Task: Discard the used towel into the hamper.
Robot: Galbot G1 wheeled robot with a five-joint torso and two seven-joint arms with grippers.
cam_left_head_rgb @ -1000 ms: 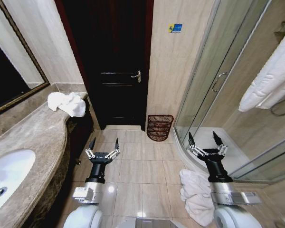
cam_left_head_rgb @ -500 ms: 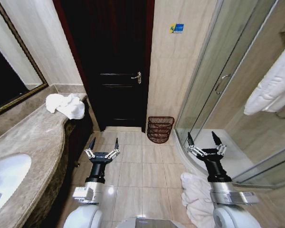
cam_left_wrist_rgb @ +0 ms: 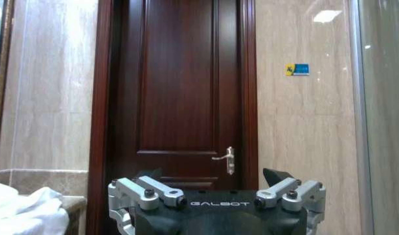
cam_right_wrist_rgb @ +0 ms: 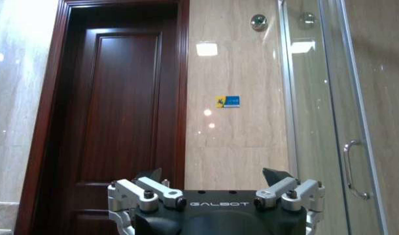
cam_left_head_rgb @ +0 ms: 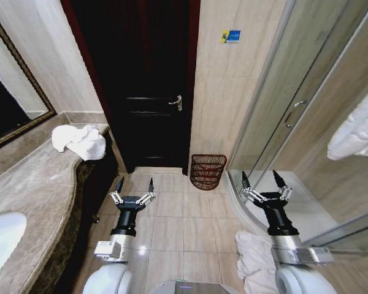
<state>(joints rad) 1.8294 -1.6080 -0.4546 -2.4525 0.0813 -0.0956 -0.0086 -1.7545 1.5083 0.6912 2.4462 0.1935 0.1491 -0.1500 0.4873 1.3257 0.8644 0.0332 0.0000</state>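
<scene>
**Figure: Both arms held forward and empty, hamper ahead at the wall**

Reading from the left, a crumpled white towel [cam_left_head_rgb: 80,141] lay at the far end of the marble counter [cam_left_head_rgb: 37,190], on its rounded corner beside the dark door [cam_left_head_rgb: 150,92]. You could not tell from these views whether this was the used towel, or whether it was the second white towel [cam_left_head_rgb: 257,260] heaped on the floor tiles [cam_left_head_rgb: 184,226] by the shower's curved threshold, close under the right arm.

The left gripper [cam_left_head_rgb: 134,187] was raised over the tiles in front of the door, its jaws spread wide and holding nothing. The right gripper [cam_left_head_rgb: 264,182] stood level with it, over the shower threshold, jaws likewise spread and empty.

The hamper [cam_left_head_rgb: 207,171] stood on the floor with its flat back against the tiled wall, between the door frame and the glass shower door [cam_left_head_rgb: 288,116], well ahead of both grippers. Through its open weave nothing could be seen inside; it appeared empty.

For this step, you would do well to settle which towel to take first, bring the nearer arm over it with jaws still wide, and close on a thick fold rather than a loose edge, so no trailing cloth catches the hamper's wire rim.
</scene>
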